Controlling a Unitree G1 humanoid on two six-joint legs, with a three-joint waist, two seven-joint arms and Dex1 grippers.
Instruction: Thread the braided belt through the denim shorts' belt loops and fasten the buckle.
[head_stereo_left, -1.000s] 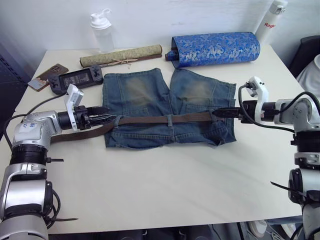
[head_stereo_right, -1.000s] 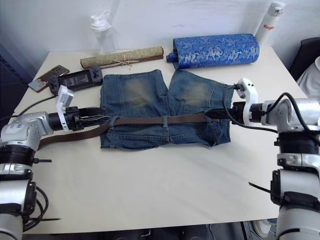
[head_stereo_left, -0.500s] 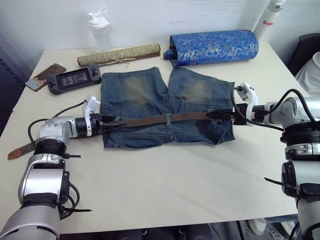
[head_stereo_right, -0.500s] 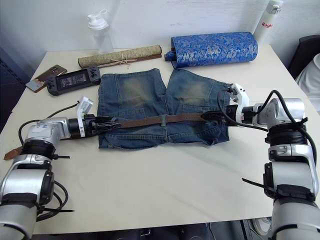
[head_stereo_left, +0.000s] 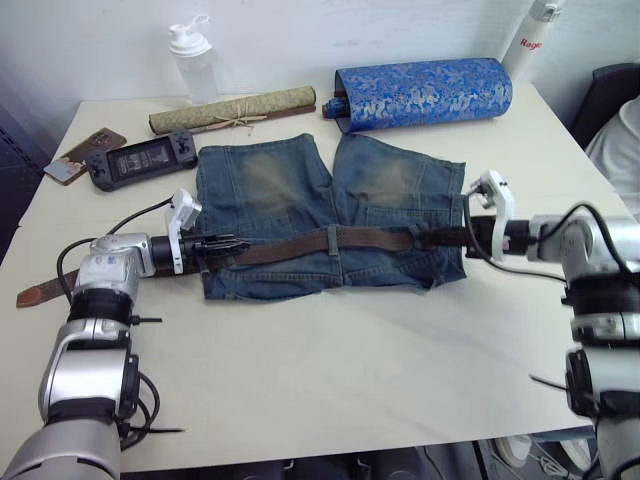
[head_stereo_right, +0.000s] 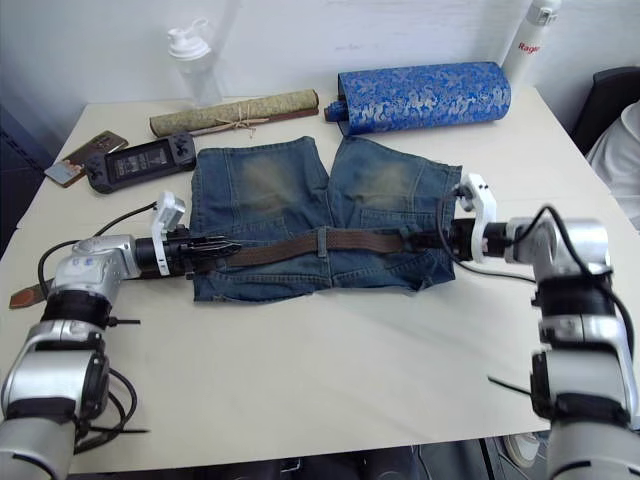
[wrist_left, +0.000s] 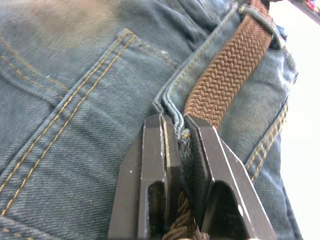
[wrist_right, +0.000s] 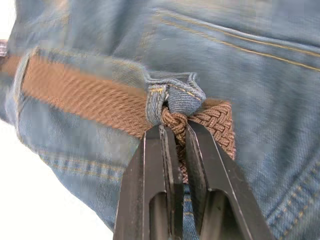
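Here the denim shorts (head_stereo_left: 330, 225) lie flat near the middle of the worktop (head_stereo_left: 330, 370), legs pointing toward its far edge and waistband toward the near edge. The braided belt (head_stereo_left: 300, 246) runs along the waistband, passing under a belt loop (head_stereo_left: 333, 240) at the centre.

At the waistband end nearest the worktop's left edge, the left gripper (wrist_left: 181, 131) has its fingers (wrist_left: 157, 165) closed on the belt together with a fold of denim edge; the strap disappears between the fingers, so how far it goes in is hidden. Beyond the left arm, the belt's tan leather end (head_stereo_left: 40, 293) lies on the worktop near the left edge, and the stretch between it and the gripper is covered by the arm.

At the opposite end of the waistband, the right gripper (wrist_right: 175, 131) has its fingers (wrist_right: 205, 165) pinched on the braided strap just beneath a bunched belt loop (wrist_right: 175, 95). The buckle cannot be made out.

Along the far edge sit a blue brocade roll (head_stereo_left: 422, 92), a tied scroll (head_stereo_left: 232, 110), a shaker bottle (head_stereo_left: 192, 60), a handheld game console (head_stereo_left: 140, 160) and a phone (head_stereo_left: 72, 158). A white bottle (head_stereo_left: 528, 35) at the far right corner is cut off at the top.
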